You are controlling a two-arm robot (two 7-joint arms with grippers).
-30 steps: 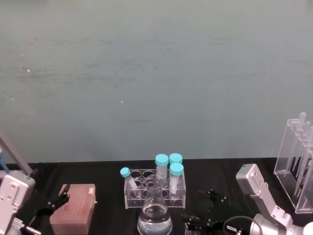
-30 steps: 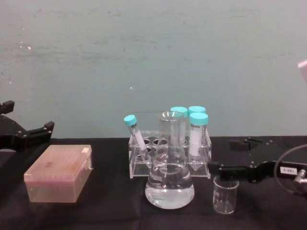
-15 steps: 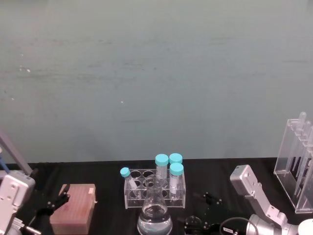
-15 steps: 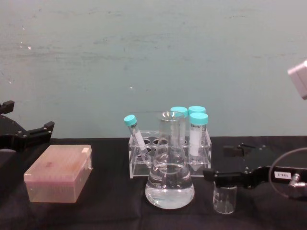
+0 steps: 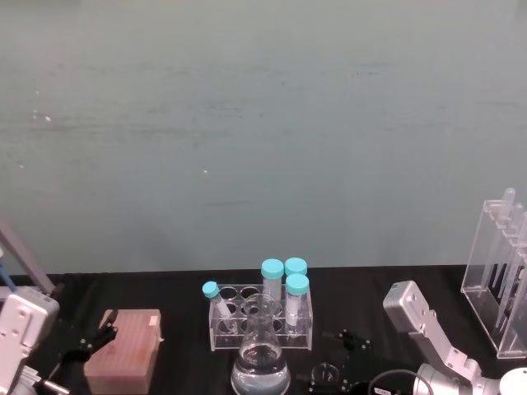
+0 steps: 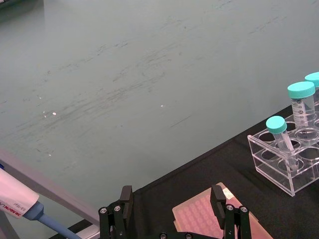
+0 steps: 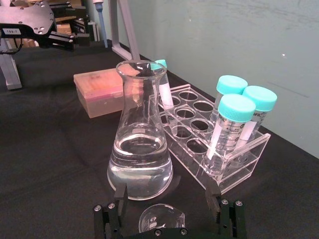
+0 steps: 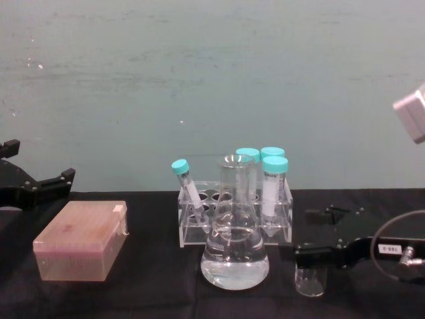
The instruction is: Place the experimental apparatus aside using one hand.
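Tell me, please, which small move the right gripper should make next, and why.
Probably close the right gripper on the small beaker: its open fingers stand on either side of the beaker's rim, next to the conical flask, gripping nothing yet. The left gripper hangs open by the pink box.

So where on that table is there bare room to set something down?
Widest: the black table between the pink box and the conical flask. More lies in front of the box. Crowded: flask, tube rack and small beaker stand close together, the open right gripper astride the beaker. The left gripper hangs by the pink box.
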